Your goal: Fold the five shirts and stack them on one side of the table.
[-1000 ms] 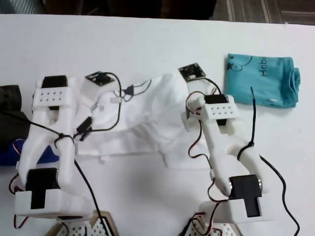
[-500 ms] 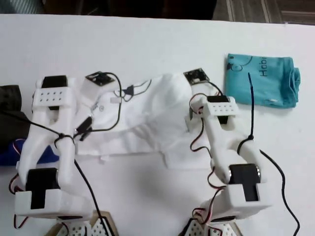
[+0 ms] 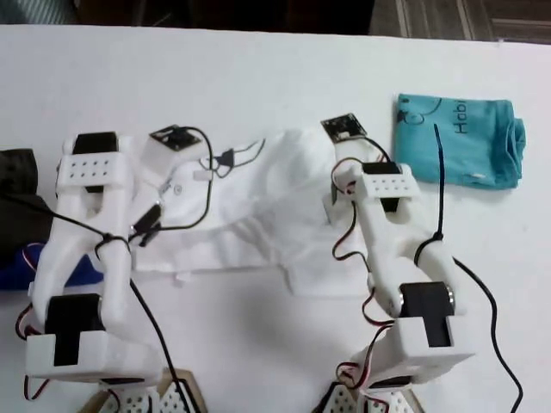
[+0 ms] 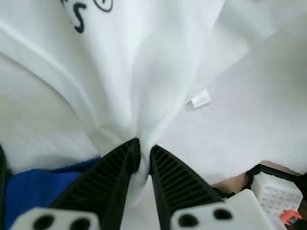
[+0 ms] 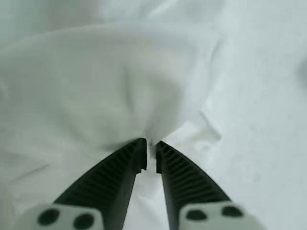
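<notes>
fingers (image 4: 103,184) pinching white shirt (image 3: 267,202), long axis left-right

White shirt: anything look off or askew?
Nothing damaged. The white shirt lies bunched and creased mid-table, not flat, pinched by the left tool and the right tool. The folded teal shirt sits neat.

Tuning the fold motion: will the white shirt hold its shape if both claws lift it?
Probably floppy: the white shirt gathers into soft pleats where the left claw and right claw pinch it. Lifted, its middle would likely sag between them. It looks thin and light, so pulling may wrinkle it.
</notes>
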Controlling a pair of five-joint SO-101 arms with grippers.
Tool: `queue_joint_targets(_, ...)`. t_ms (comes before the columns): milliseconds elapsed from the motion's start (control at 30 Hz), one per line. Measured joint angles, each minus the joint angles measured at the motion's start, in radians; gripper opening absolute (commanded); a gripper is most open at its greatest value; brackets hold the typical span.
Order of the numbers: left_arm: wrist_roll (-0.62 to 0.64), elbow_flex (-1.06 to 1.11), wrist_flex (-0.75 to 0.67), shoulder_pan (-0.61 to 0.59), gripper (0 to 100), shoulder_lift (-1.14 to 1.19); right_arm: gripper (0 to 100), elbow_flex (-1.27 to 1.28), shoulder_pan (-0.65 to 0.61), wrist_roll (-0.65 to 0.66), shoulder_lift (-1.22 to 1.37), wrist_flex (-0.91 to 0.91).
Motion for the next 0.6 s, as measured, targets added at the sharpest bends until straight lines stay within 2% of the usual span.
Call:
queue_joint_targets(100,0.000,0.000,0.000,0.002,3,0.000,16.4,0.000,0.000,0.000,0.000,0.000)
queue_joint_targets(400,0.000,0.000,0.000,0.002,3,0.000,15.8,0.000,0.000,0.000,0.003,0.000)
queue_joint_targets(600,0.000,0.000,0.000,0.002,3,0.000,8.7,0.000,0.000,0.000,0.003,0.000)
